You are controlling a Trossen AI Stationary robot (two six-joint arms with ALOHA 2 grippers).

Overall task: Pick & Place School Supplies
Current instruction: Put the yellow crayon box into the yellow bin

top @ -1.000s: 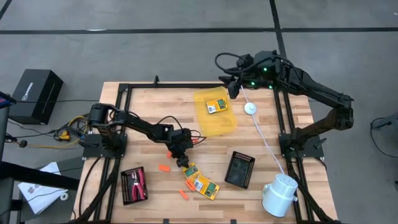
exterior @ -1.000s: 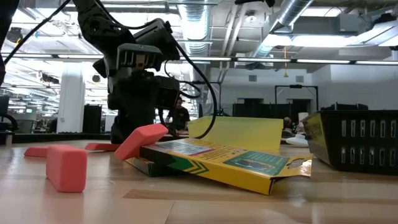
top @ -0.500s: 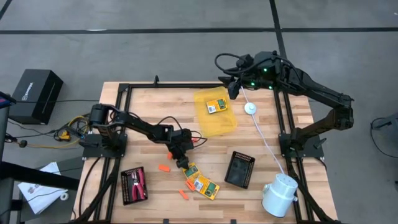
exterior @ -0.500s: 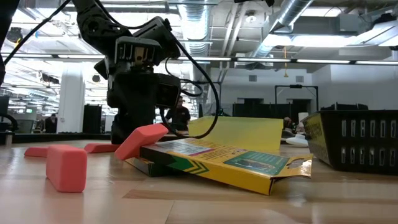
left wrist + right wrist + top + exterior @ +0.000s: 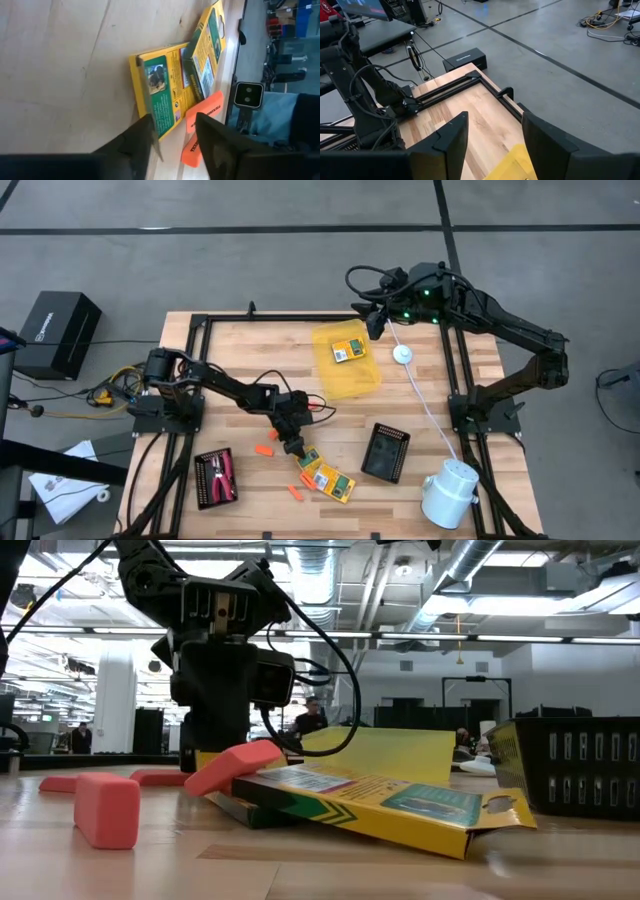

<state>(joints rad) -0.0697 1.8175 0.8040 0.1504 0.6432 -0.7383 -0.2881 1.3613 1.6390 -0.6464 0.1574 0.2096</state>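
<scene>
Yellow-and-green card boxes are lying stacked askew near the table's front edge, and the left gripper is sitting low at their back end, its fingers narrowly parted around one box's corner without clamping it. Orange sticks are lying scattered beside the boxes; one is leaning on the lower box. Another card box is resting in the yellow tray toward the back edge. Red-handled pliers are lying in the black tray at the front left corner. The right gripper is hovering over the back edge by the yellow tray, fingers partly open and holding nothing.
</scene>
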